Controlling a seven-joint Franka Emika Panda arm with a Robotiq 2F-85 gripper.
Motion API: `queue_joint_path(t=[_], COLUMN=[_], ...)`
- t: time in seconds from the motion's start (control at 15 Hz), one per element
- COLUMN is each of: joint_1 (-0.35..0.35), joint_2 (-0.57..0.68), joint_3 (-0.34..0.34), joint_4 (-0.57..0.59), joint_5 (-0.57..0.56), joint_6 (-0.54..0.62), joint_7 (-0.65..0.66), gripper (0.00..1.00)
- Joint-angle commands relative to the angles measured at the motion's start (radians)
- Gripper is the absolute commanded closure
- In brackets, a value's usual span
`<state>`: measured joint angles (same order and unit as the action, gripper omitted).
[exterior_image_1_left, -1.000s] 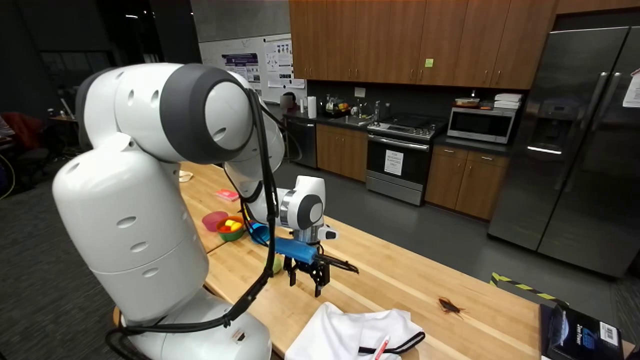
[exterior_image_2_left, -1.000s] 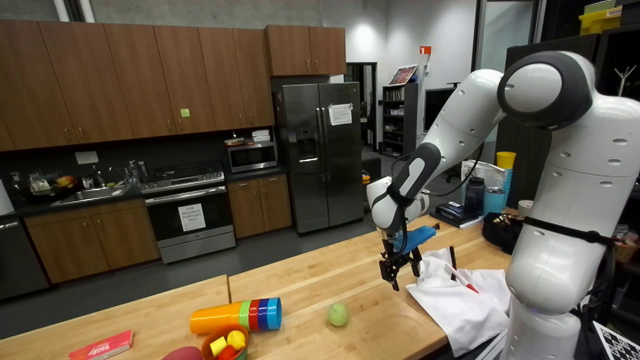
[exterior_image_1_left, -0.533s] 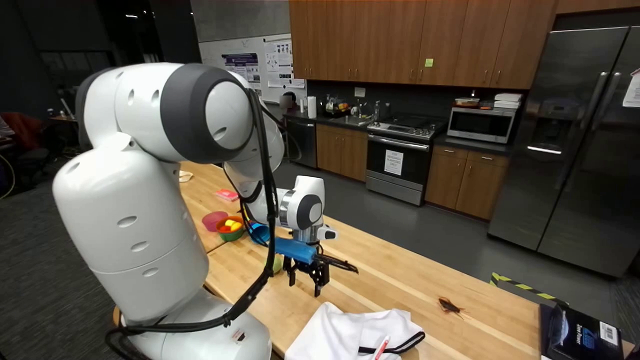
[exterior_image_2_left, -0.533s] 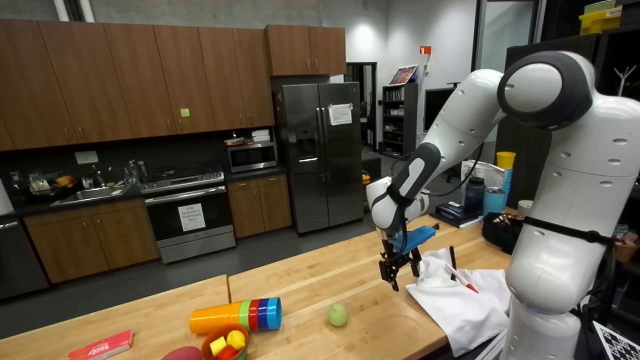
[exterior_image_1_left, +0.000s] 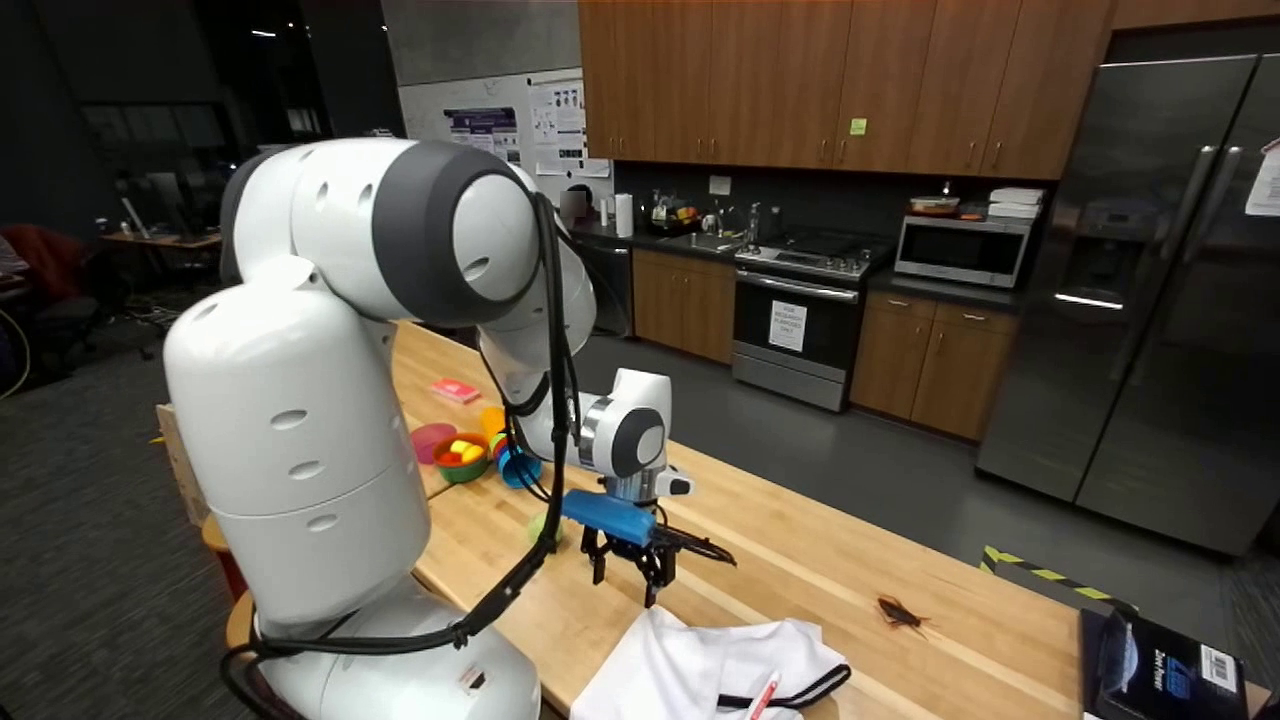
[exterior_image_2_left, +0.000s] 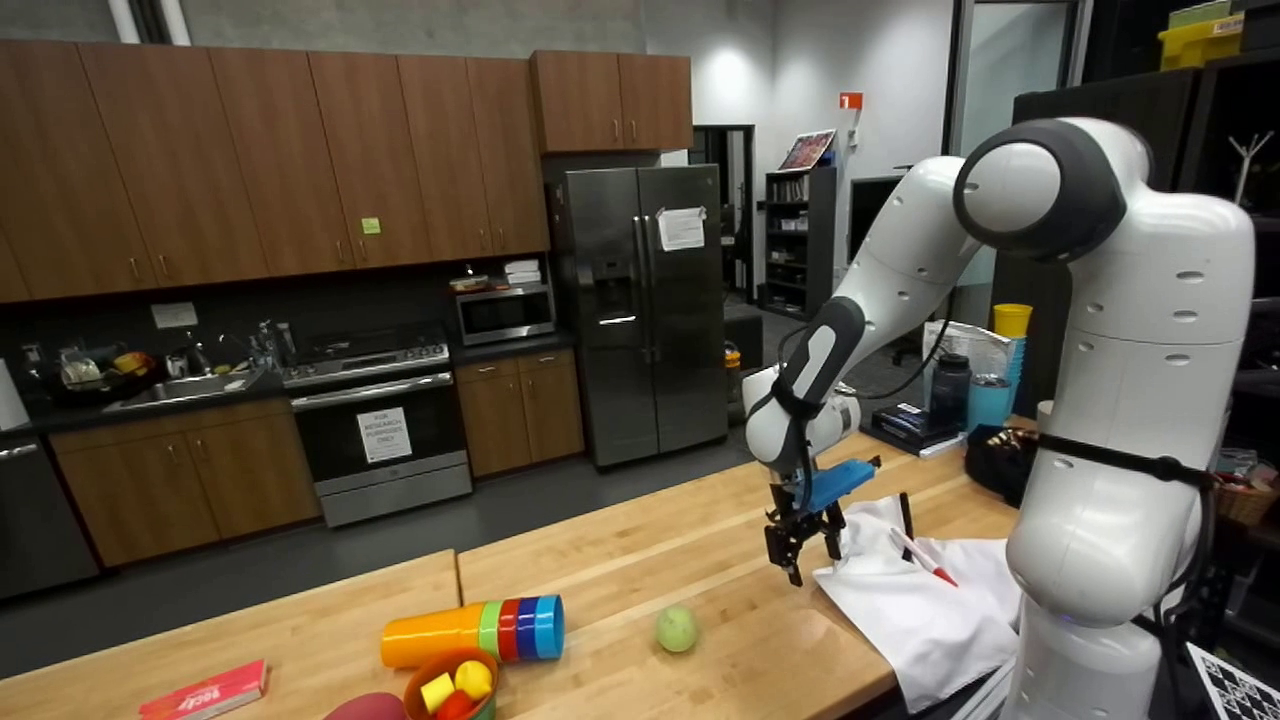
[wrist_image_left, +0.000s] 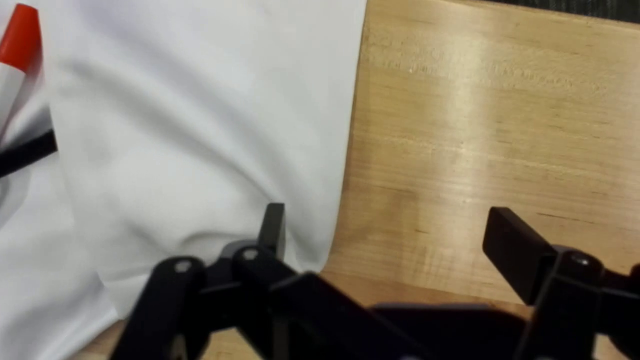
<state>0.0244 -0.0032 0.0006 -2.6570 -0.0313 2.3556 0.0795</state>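
My gripper (wrist_image_left: 385, 212) stands open over the wooden table (wrist_image_left: 450, 125), with nothing between its fingers. In the wrist view, the left finger overlaps the edge of a white cloth (wrist_image_left: 200, 125), while the right one is over bare wood. Both exterior views put the gripper (exterior_image_1_left: 625, 590) (exterior_image_2_left: 814, 566) just beside the rumpled cloth (exterior_image_1_left: 690, 655) (exterior_image_2_left: 925, 610), its tips seemingly a little above the table. On the cloth lies a white marker with a red cap (wrist_image_left: 20, 42) (exterior_image_2_left: 930, 560). A black strip (wrist_image_left: 27, 152) crosses the cloth. A green ball (exterior_image_2_left: 676, 629) rests some way from the gripper.
Nested coloured cups (exterior_image_2_left: 480, 632) lie on their side near a bowl (exterior_image_1_left: 462, 474) holding yellow and red pieces. A pink box (exterior_image_2_left: 205, 690) is farther along. An insect-like brown thing (exterior_image_1_left: 900, 612), a black box (exterior_image_1_left: 1165, 665) and a dark bottle (exterior_image_2_left: 948, 392) are toward the opposite end.
During the last half second the arm's elbow has swung over and come lower. The gripper has shifted slightly right and down in both exterior views, staying open. The table objects have not moved.
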Motion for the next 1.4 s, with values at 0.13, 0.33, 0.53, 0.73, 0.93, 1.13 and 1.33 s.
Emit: queue_joint_path(t=[0.13,0.33,0.53,0.73,0.93,1.13,1.33], joint_1=[-0.012,-0.006,-0.002,0.001,0.003,0.019,0.051], joint_2=[0.079,0.096,0.103,0.087,0.08,0.082,0.113], joint_3=[0.006,0.032,0.054,0.058,0.053,0.057,0.086], joint_4=[0.086,0.136,0.188,0.214,0.217,0.195,0.192], joint_5=[0.137,0.24,0.297,0.267,0.208,0.037,-0.059], joint_6=[0.015,-0.027,-0.158,-0.289,-0.358,-0.339,-0.262], joint_7=[-0.112,-0.208,-0.277,-0.277,-0.279,-0.26,-0.264], gripper=[0.0,0.0,0.26,0.46,0.72,0.94,1.0])
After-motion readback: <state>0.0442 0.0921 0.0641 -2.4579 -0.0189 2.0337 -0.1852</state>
